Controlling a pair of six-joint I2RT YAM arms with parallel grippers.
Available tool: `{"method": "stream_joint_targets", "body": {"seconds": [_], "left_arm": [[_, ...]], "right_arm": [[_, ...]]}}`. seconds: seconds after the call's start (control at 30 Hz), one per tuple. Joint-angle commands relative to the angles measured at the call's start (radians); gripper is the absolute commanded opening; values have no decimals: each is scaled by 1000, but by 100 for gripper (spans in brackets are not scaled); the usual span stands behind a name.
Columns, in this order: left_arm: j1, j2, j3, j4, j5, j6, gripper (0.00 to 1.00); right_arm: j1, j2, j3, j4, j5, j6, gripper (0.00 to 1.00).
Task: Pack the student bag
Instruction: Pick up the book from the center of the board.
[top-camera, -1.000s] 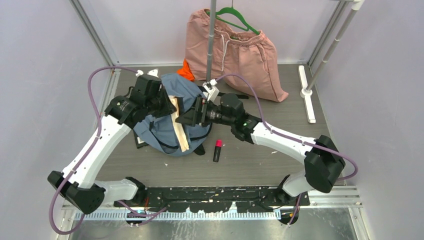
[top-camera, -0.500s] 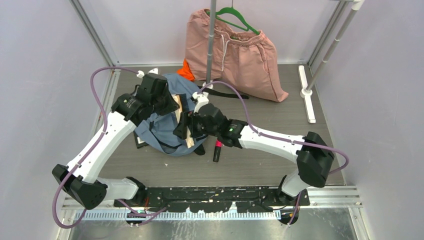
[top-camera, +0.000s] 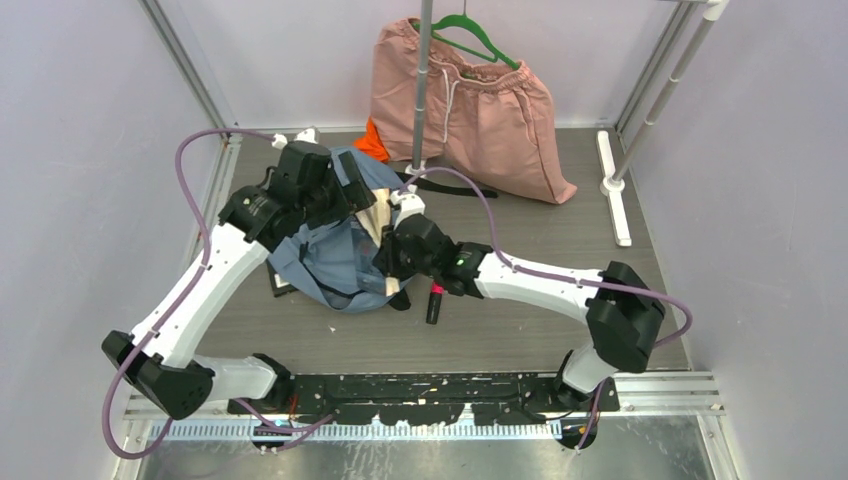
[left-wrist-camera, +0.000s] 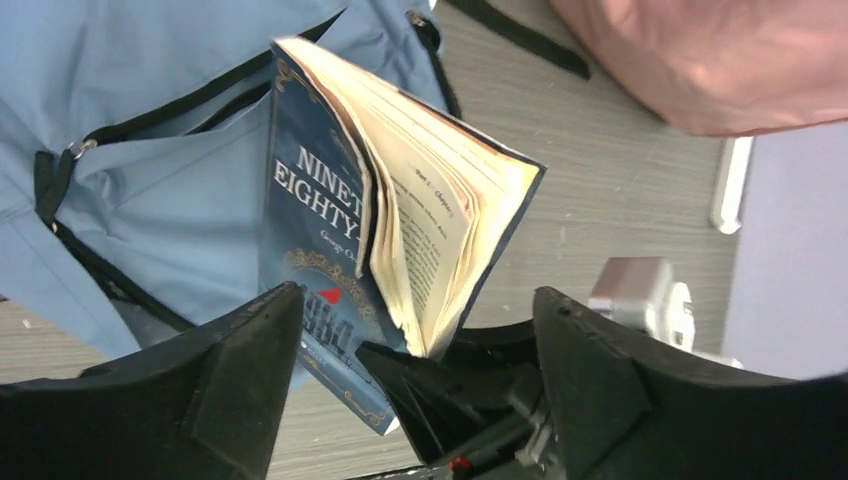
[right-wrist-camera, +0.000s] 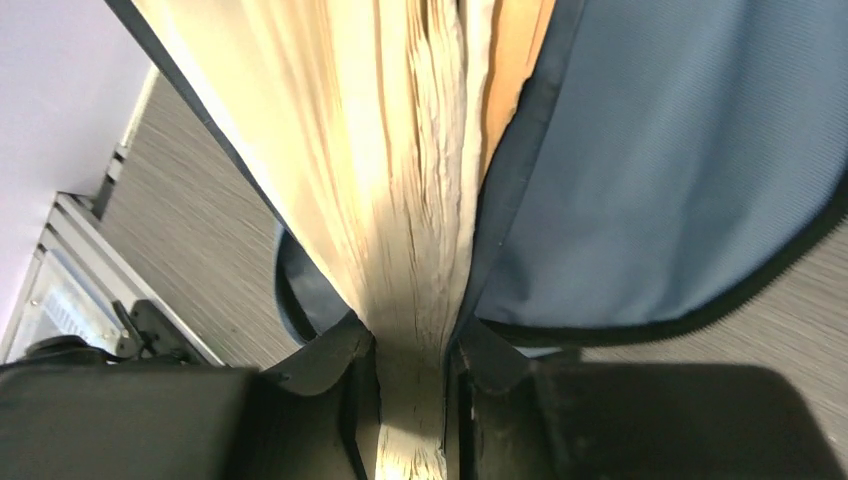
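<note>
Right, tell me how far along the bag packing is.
Done: the student bag lies on the table, a zip gaping; I can't see anything inside. In hand: the right pincer is clamped on the pages of the blue paperback, holding it over the bag; the left pincer stands open either side of it. Left: getting the book in, then probably the pink marker beside the bag.

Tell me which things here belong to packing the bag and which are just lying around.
Job: grey-blue backpack; paperback book, clamped in the right tool; pink-and-black marker beside the backpack, probably next.
Lying about: pink shorts on a green hanger; orange cloth.
</note>
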Motion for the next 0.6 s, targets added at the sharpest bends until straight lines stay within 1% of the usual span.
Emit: {"method": "stream_joint_targets", "body": {"seconds": [0.0, 0.03, 0.07, 0.13, 0.2, 0.23, 0.27, 0.3, 0.37, 0.43, 0.47, 0.57], "left_arm": [[7, -54, 102, 16, 12, 135, 94], [19, -57, 121, -12, 17, 165, 98], [38, -61, 136, -29, 38, 205, 99], [102, -81, 137, -37, 151, 246, 100], [202, -108, 95, -16, 331, 258, 100], [249, -124, 64, 5, 441, 258, 99], [284, -140, 27, 35, 594, 253, 98], [314, -157, -10, 71, 708, 245, 99], [335, -181, -92, 159, 916, 212, 99], [337, -187, -174, 277, 1084, 154, 99], [337, -187, -205, 330, 1129, 121, 99], [337, -180, -250, 405, 1169, 87, 99]], "right_arm": [[-94, -183, -40, 49, -71, -67, 1], [-132, -214, -51, 49, -156, -67, 1], [-179, -243, -59, 50, -247, -57, 1], [-281, -307, -89, 93, -447, -14, 1], [-383, -346, -117, 147, -639, 57, 1], [-431, -358, -127, 181, -765, 95, 1], [-468, -365, -127, 206, -854, 135, 1], [-502, -371, -129, 238, -949, 181, 1], [-533, -375, -135, 365, -1109, 289, 1], [-535, -370, -147, 496, -1218, 406, 1], [-536, -367, -165, 605, -1246, 483, 1], [-535, -344, -212, 913, -1301, 721, 1]]}}
